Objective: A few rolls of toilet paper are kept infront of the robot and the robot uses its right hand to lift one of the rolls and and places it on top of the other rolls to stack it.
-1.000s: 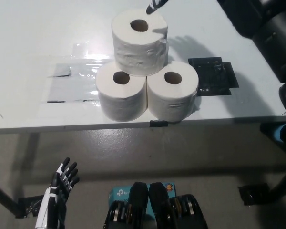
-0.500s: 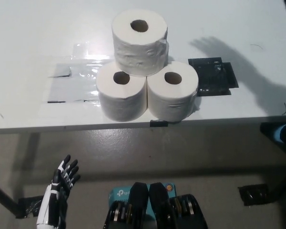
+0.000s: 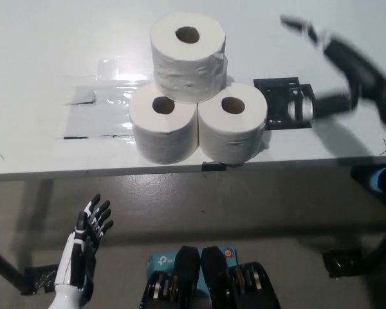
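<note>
While the top roll [image 3: 188, 56] sits upright on the two lower rolls, its core hole faces up and it bridges the seam between them, touching both. Left lower roll [image 3: 163, 130] and right lower roll [image 3: 233, 129] stand side by side, touching, w/ holes up, close to the counter's [image 3: 38, 58] front edge, roughly mid-width. Nothing is gripping the stack. Just behind and left of the left lower roll lies a strip of clear shiny tape or film [image 3: 100, 106] flat on the counter, w/ dark bits at its left end. Just right of the right lower roll is a small black square pad [image 3: 280, 96], flat on the counter, near the front edge. The black right hand [image 3: 338, 61] is over the counter's right side, well apart from the rolls, heavily motion-blurred; fingers look spread and hold nothing, one blurred part overlapping the pad's right edge. The white left hand [image 3: 83, 248] hangs below the counter's front edge at lower left, over the floor, fingers apart and released, holding nothing. A teal box [image 3: 162, 262] shows on the floor near the bottom middle.
</note>
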You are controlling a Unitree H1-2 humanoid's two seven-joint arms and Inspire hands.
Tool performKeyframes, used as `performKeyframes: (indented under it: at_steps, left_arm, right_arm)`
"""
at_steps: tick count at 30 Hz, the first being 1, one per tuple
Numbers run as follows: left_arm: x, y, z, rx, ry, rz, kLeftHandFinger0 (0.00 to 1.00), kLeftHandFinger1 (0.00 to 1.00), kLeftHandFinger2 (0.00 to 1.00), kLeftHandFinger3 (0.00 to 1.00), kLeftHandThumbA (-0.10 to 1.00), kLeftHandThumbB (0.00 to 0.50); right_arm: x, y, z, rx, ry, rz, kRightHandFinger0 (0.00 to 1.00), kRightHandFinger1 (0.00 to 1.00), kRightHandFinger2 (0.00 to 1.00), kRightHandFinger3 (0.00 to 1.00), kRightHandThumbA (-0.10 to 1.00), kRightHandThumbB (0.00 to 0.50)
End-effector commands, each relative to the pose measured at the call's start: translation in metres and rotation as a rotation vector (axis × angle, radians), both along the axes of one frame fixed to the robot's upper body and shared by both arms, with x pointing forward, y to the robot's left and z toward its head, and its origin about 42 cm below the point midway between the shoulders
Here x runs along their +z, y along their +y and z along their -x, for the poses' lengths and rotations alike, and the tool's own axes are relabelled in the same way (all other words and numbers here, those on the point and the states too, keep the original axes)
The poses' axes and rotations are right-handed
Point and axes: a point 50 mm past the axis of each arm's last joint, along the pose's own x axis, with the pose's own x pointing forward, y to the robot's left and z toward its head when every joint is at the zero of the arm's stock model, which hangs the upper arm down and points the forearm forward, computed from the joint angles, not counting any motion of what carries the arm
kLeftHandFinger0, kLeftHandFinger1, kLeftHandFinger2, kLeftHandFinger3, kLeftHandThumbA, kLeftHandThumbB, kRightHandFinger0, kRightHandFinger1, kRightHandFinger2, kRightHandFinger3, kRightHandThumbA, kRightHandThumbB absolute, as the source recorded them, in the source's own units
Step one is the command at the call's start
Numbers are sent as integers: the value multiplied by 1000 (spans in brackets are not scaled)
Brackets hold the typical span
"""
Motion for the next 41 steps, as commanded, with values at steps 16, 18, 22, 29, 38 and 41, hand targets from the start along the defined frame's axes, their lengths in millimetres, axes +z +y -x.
performKeyframes:
  at_steps: [16,18,22,29,38,41]
  left_arm:
    - [31,10,-20,19,-109,3,1000,1000,1000,1000,1000,0]
    - [30,9,-19,16,-107,11,1000,1000,1000,1000,1000,0]
    - [29,10,-18,24,-108,14,1000,1000,1000,1000,1000,0]
    - [25,7,-7,23,-103,19,1000,1000,1000,1000,1000,0]
    - [23,8,4,40,-90,19,1000,1000,1000,1000,1000,0]
    - [20,8,6,37,-88,18,1000,1000,1000,1000,1000,0]
  right_arm:
    - [-203,10,145,-417,-144,-944,1000,1000,1000,1000,1000,77]
    - [-227,14,143,-462,-61,-920,1000,1000,1000,1000,1000,50]
    - [-257,19,135,-485,54,-897,1000,1000,1000,1000,1000,68]
    - [-268,16,139,-462,104,-876,1000,1000,1000,1000,1000,24]
    - [-270,19,143,-441,116,-856,1000,1000,1000,1000,1000,12]
    - [-269,19,144,-434,115,-849,1000,1000,1000,1000,1000,15]
